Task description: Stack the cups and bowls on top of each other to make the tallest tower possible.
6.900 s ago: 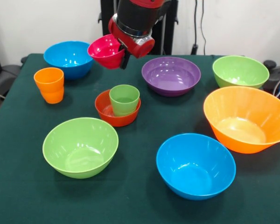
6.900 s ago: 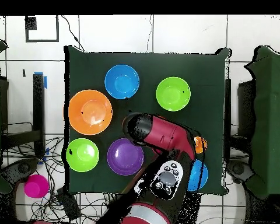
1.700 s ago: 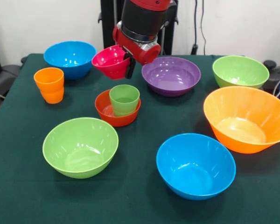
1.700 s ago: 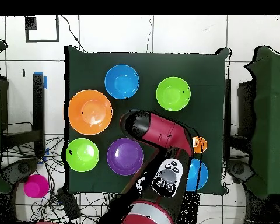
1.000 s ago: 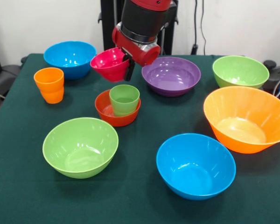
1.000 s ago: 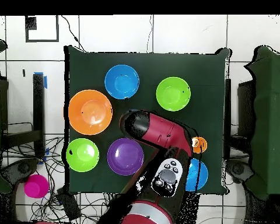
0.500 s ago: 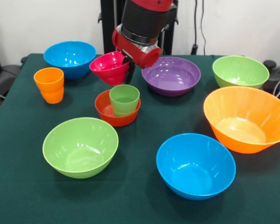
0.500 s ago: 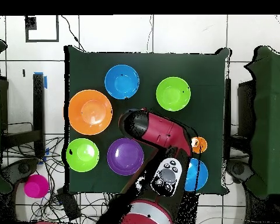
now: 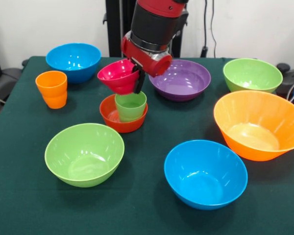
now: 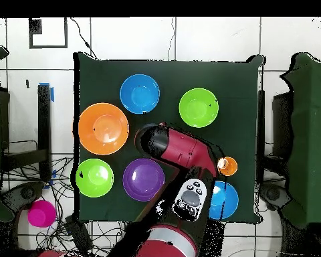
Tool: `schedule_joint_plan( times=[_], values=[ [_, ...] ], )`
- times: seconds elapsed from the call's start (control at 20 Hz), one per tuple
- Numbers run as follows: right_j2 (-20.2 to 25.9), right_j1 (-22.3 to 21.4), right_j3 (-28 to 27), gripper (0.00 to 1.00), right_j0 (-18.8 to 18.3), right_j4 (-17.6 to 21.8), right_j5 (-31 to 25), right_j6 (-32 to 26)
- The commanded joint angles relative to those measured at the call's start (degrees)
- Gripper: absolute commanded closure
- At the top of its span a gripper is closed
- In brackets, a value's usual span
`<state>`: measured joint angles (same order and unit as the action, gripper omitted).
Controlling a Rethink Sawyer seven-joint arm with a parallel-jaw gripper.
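On the green surface [image 9: 19,196], a pink bowl [image 9: 118,75] is pinched at its rim by the fingers [image 9: 138,82], seemingly just above the light green cup [image 9: 131,105], at its 11 o'clock.

bowls [image 9: 206,172]: glossy smooth plastic | cups [image 9: 52,88]: glossy plastic | table [image 9: 152,215]: matt green cloth

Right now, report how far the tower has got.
Done: light green cup stands in the red-orange bowl. In hand: gripper holds the pink bowl, tilted, just above that cup. Left: orange cup and the other bowls, including the large orange bowl, sit unstacked.
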<state>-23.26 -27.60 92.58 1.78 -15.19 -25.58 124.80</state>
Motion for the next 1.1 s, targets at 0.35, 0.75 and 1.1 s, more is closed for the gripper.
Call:
schedule_joint_plan(
  times=[0.35,0.75,1.1],
  values=[
    [9.0,3.3,-2.1,1.00,-0.1,-3.5,3.2,8.9],
    [8.9,3.3,-1.7,1.00,-0.1,-3.9,3.7,8.5],
    [5.4,5.2,-3.7,1.00,1.7,-3.2,0.7,9.4]
  ],
)
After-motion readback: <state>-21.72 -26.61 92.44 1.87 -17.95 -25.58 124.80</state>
